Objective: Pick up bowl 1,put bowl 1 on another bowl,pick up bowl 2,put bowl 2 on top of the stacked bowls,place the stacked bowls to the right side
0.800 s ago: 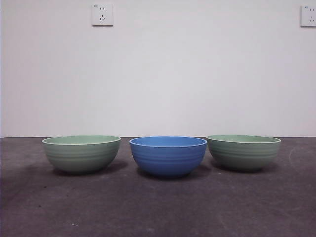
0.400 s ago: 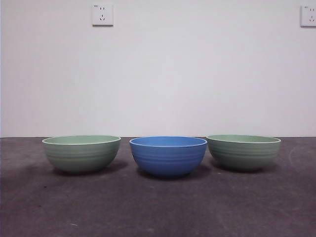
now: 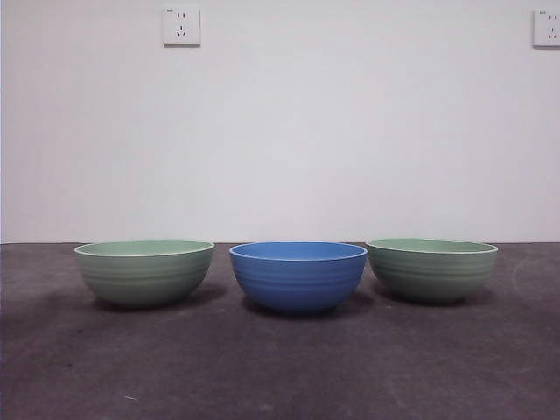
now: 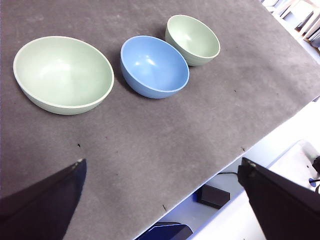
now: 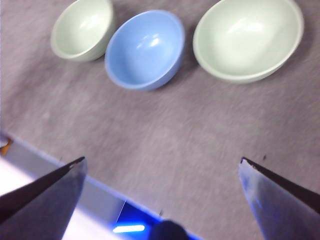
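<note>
Three ribbed bowls of equal size stand in a row on the dark table. The blue bowl (image 3: 297, 278) (image 4: 154, 66) (image 5: 144, 48) is in the middle. One pale green bowl (image 3: 144, 273) (image 4: 62, 75) (image 5: 82, 29) stands to its left and a second pale green bowl (image 3: 431, 271) (image 4: 192, 39) (image 5: 247, 37) to its right. All three are apart and empty. My left gripper (image 4: 162, 162) hangs open high above the table's front part, nearest the left green bowl. My right gripper (image 5: 162, 160) is open too, high up and nearest the right green bowl. Neither arm shows in the front view.
The table's front edge (image 4: 240, 150) (image 5: 60, 162) runs under both grippers, with floor clutter beyond it. A white wall with two sockets (image 3: 181, 26) stands behind the bowls. Bare table lies in front of the row and at both ends.
</note>
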Controlling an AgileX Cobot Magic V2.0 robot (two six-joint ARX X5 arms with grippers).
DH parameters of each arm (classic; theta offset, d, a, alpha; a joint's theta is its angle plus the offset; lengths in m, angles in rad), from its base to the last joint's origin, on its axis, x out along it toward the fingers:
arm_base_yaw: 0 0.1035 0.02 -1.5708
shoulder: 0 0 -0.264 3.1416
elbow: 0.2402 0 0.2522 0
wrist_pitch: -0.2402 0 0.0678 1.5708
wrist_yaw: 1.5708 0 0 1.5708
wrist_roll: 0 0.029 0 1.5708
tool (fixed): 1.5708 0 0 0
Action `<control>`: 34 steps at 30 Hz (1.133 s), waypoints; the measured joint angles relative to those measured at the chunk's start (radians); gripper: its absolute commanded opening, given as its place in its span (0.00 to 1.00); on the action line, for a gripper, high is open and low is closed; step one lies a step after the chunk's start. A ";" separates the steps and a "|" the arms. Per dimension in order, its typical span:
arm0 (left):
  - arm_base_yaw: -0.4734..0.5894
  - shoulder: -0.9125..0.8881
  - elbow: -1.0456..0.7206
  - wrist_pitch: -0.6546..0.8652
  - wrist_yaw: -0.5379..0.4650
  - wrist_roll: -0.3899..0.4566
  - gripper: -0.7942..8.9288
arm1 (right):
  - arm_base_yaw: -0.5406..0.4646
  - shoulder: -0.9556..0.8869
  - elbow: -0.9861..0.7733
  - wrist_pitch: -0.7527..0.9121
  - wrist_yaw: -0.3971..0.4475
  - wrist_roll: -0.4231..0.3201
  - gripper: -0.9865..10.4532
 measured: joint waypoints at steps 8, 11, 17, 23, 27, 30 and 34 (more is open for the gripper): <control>0.000 0.000 0.000 0.000 0.000 0.000 0.66 | 0.005 0.220 0.001 0.177 0.114 0.062 0.53; 0.000 0.000 0.000 0.000 0.000 0.000 0.66 | 0.005 0.322 0.018 0.223 0.153 0.072 0.53; 0.000 0.000 0.000 0.000 -0.001 0.000 0.66 | 0.005 0.519 0.087 0.293 0.248 0.080 0.53; 0.000 0.000 0.000 0.000 -0.001 0.000 0.66 | 0.005 0.667 0.127 0.382 0.268 0.081 0.52; 0.000 0.000 0.000 0.000 -0.001 0.000 0.66 | 0.005 0.752 0.131 0.447 0.328 0.080 0.52; 0.000 0.000 0.000 -0.001 -0.001 0.000 0.66 | 0.005 0.807 0.131 0.468 0.344 0.080 0.48; 0.000 0.000 0.000 -0.008 -0.001 0.000 0.66 | 0.005 0.844 0.131 0.512 0.344 0.080 0.41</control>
